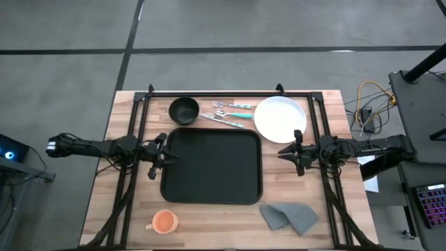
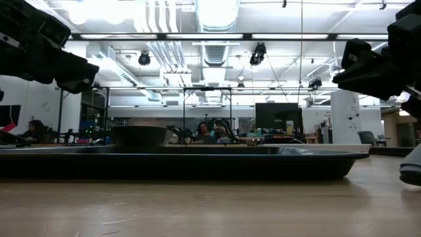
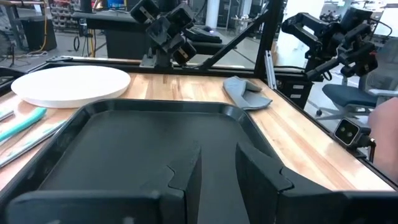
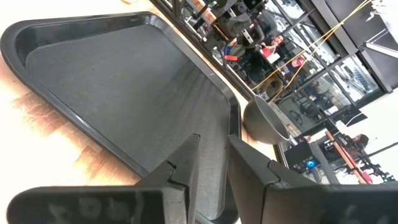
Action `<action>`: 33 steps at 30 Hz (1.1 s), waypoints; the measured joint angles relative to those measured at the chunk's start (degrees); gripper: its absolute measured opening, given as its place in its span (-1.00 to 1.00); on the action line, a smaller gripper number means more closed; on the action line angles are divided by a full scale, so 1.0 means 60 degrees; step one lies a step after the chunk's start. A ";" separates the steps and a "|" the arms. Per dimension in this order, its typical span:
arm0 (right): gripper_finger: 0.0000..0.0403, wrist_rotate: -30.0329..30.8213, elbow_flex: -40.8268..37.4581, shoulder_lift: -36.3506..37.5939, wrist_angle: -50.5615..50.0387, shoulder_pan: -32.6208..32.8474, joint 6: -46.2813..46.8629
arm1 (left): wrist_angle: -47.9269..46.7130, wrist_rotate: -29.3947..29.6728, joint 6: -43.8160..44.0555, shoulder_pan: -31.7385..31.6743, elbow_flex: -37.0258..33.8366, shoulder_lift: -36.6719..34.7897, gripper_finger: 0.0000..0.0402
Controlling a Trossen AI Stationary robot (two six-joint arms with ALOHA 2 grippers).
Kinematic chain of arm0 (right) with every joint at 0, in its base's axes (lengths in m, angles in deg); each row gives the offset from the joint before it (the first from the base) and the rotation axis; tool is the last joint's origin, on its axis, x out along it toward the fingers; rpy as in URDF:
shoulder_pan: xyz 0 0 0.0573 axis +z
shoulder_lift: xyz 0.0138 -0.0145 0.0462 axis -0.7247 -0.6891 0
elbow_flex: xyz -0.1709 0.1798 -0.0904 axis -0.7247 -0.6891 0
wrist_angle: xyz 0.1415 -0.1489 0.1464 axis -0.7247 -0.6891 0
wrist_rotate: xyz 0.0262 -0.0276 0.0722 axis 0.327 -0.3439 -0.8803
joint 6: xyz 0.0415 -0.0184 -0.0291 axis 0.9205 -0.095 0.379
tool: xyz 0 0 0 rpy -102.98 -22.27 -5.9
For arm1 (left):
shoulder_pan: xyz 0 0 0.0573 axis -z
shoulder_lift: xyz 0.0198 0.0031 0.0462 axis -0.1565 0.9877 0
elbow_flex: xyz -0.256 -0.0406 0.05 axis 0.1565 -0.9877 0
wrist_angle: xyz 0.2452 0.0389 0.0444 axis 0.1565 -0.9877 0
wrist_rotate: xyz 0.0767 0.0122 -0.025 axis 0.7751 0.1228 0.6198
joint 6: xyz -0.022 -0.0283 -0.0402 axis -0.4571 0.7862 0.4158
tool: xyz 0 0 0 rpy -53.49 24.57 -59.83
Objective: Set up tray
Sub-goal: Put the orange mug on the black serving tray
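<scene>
The wooden table point(image 1: 104, 181) carries the tray point(image 1: 211, 166) at its middle, lying flat and bare between the two arms. The left gripper point(image 1: 164, 157) hangs at the tray's left edge, its fingers point(image 3: 186, 180) nearly together and grasping nothing, their tips over the rim. The right gripper point(image 1: 291, 150) hangs just off the tray's right edge, its fingers likewise narrowly parted and empty. Beyond the tray lie a white plate point(image 1: 280, 118), a black bowl point(image 1: 184, 110) and cutlery point(image 1: 230, 113); nearer lie a grey cloth point(image 1: 289, 217) and an orange cup point(image 1: 164, 222)
</scene>
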 joint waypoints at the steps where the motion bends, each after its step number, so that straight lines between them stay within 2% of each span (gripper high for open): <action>1: -0.66 -0.0001 0.0001 -0.0003 0.0000 -0.0002 0.0000 | 0.0085 0.0000 0.0003 0.0004 0.0000 0.0000 -0.60; 5: -0.66 0.0001 -0.0003 -0.0003 0.0000 -0.0002 0.0000 | 0.1331 0.0003 0.0620 0.0000 0.0000 0.0023 -0.60; 10: -0.66 0.0001 -0.0001 -0.0001 -0.0002 -0.0001 0.0000 | 0.3691 0.0007 0.2900 0.0000 0.0000 0.0036 -0.60; 16: -0.66 0.0000 0.0000 -0.0002 -0.0001 -0.0002 0.0000 | 0.5328 -0.0124 0.3848 0.0007 0.0000 0.0036 -0.60; 18: -0.66 -0.0001 -0.0003 -0.0003 -0.0002 -0.0001 0.0000 | 0.5482 -0.0581 0.4182 0.0007 0.0006 0.0055 -0.60; 21: -0.66 0.0000 -0.0002 -0.0002 0.0000 0.0000 0.0000 | 0.5447 -0.2129 0.3991 0.0007 0.0184 0.0062 -0.60; 24: -0.66 -0.0001 -0.0003 -0.0001 0.0000 -0.0002 0.0000 | 0.5482 -0.3111 0.3807 0.0011 0.0644 0.0058 -0.60; 29: -0.66 -0.0002 0.0000 -0.0001 0.0000 -0.0002 0.0000 | 0.5100 -0.4087 0.3629 0.0013 0.1448 0.0117 -0.60; 33: -0.66 0.0001 0.0000 -0.0003 -0.0003 -0.0002 0.0000 | 0.4176 -0.4160 0.3581 0.0018 0.1845 0.0395 -0.60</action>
